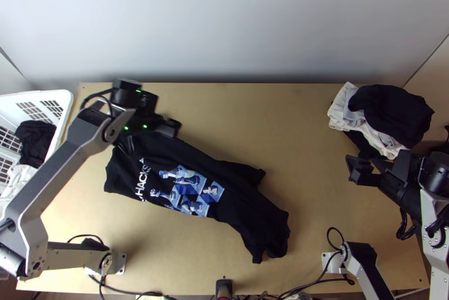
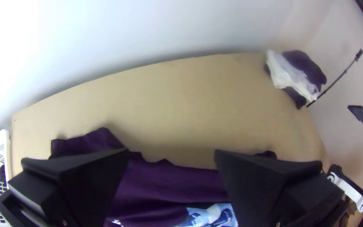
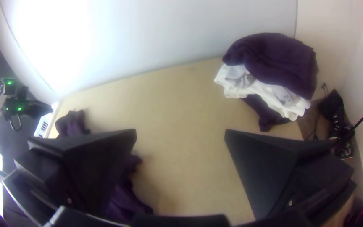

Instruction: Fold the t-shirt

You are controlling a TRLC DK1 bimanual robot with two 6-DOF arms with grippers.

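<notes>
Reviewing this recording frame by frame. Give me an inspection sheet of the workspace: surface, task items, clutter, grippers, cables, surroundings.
Surface: light wooden table.
Job's things: black t-shirt, blue-and-white print up, lying unfolded and wrinkled, its near right end bunched.
Clutter: heaped dark and white clothes at the far right; white basket at the left edge, holding clothes.
Left gripper: open, over the t-shirt's far left part.
Right gripper: open, near the table's right side, away from the t-shirt.
Cables: black cables around the arm bases and near edge.
Surroundings: pale wall behind the table.
</notes>
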